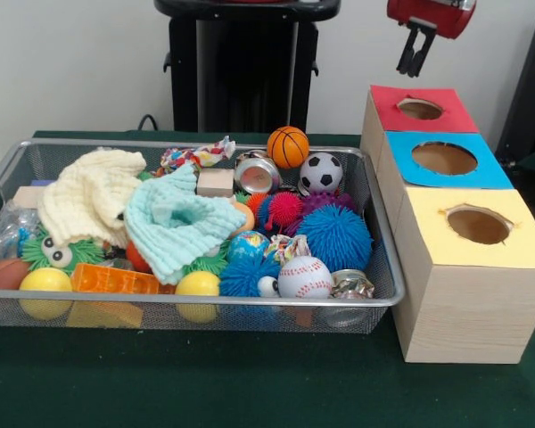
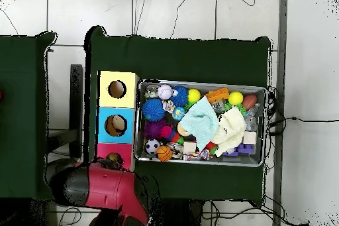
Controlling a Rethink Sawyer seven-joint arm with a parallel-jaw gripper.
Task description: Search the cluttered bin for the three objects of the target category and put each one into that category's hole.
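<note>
The pincer hangs high above the red-topped hole of the three-box sorter, its two dark fingers drawn close together with nothing between them, so it looks closed and empty. In the overhead view the red arm covers it, just beside the red box.

Which category is wanted the pictures do not say; the sports balls look the likeliest set of three. All lie in the wire mesh bin, below the pincer and off to its side, right beside the boxes. The basketball and the soccer ball sit at the bin's edge closest to the pincer, touching or nearly so; the baseball lies further off, at the opposite rim, pressed against a spiky blue ball and a crumpled foil piece.

These balls are probably light, and smooth enough to roll or squirt out of a pinch. A grip across the widest part, straight from above, seems safest. The basketball stands clearest; the baseball is crowded, so fingers may snag its neighbours. The mint cloth may hide more.
</note>
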